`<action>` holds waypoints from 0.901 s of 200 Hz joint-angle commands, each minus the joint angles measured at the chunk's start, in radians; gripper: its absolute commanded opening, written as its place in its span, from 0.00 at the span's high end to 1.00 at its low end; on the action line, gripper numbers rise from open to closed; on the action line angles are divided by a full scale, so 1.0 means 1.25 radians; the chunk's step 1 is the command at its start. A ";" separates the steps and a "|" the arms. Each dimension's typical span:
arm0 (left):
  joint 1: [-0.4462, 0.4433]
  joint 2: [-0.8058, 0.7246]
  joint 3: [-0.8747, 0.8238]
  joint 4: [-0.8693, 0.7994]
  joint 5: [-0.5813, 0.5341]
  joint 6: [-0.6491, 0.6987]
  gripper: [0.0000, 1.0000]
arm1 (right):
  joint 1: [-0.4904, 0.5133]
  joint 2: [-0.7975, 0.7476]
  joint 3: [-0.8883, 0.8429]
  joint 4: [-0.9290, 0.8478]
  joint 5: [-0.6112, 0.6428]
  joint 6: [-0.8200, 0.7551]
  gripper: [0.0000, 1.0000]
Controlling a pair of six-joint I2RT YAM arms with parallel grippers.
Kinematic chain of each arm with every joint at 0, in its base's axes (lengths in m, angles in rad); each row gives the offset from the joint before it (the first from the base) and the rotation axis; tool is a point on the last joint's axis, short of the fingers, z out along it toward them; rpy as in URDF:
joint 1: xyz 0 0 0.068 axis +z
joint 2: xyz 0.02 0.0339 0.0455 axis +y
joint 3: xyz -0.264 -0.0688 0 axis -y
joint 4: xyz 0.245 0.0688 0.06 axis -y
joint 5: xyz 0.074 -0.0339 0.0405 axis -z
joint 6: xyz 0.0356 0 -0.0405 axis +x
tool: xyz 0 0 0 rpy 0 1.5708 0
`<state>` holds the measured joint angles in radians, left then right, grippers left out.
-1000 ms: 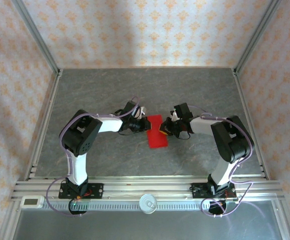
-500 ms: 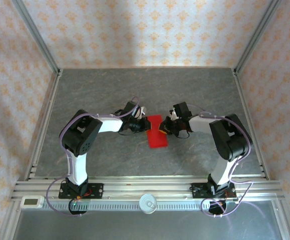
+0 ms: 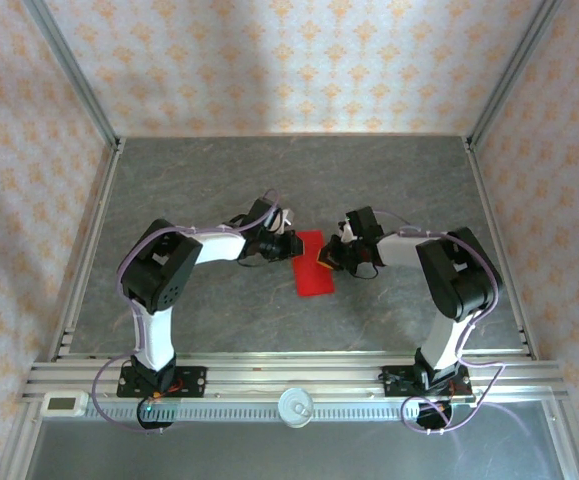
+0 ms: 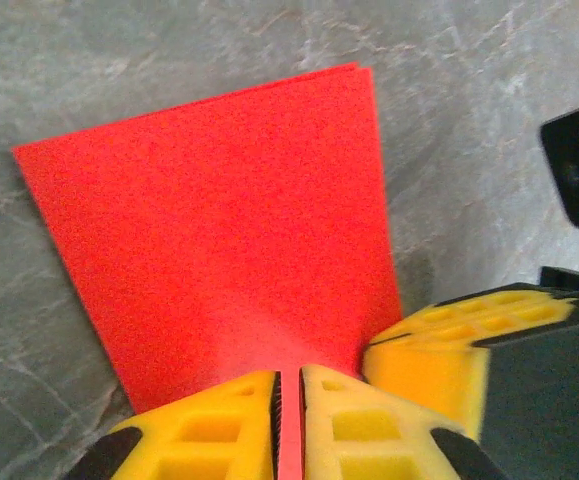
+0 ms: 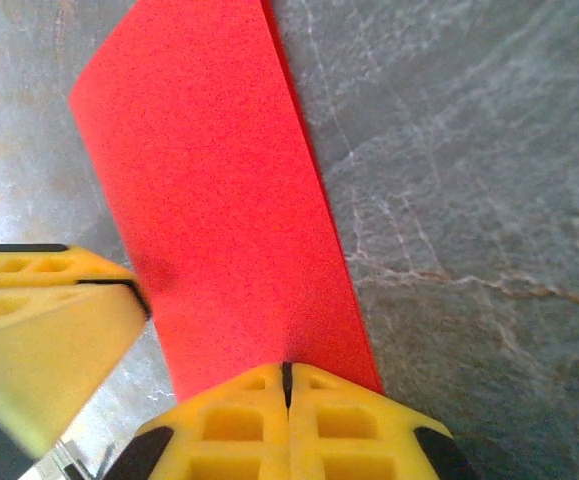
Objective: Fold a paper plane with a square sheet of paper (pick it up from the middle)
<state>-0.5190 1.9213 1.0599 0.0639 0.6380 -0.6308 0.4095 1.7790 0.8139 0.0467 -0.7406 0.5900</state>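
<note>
Lying flat near the middle of the table [image 3: 269, 180], the square sheet of paper [image 3: 314, 263] appeared as a narrow red rectangle, apparently doubled over, with two layers just visible at one far corner in the left wrist view. No plane shape had formed yet, so the task looked to be in its early folds. The left gripper [image 4: 289, 400] sat at the sheet's upper left edge, its yellow fingers nearly together with a thin red sliver between them, just above the paper's edge. The right gripper [image 5: 287, 400] met the opposite long edge, fingers pressed fully together with only a dark seam between them; whether any paper was caught there could not be told. The two grippers stood close to each other across the narrow strip. The step in hand seemed to be setting or holding this first fold. Doing it well would likely mean keeping one side anchored while the other worked, holding the layers' edges matched, and moving low and gently so the thin sheet neither slid on the smooth stone-patterned surface nor buckled between the two tips.
</note>
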 commanded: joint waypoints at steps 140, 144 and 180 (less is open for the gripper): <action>-0.026 -0.021 -0.135 0.047 0.030 -0.019 0.91 | 0.003 0.026 -0.054 -0.052 0.082 0.001 1.00; -0.025 -0.020 -0.134 0.038 0.023 -0.013 0.91 | 0.005 0.024 -0.054 -0.052 0.083 0.001 1.00; -0.026 -0.052 -0.098 -0.004 0.017 0.008 0.90 | 0.004 0.019 -0.062 -0.051 0.087 0.005 1.00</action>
<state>-0.5449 1.8771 0.9039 0.1387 0.7094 -0.6640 0.4095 1.7718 0.7876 0.0921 -0.7395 0.5915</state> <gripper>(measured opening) 0.093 0.055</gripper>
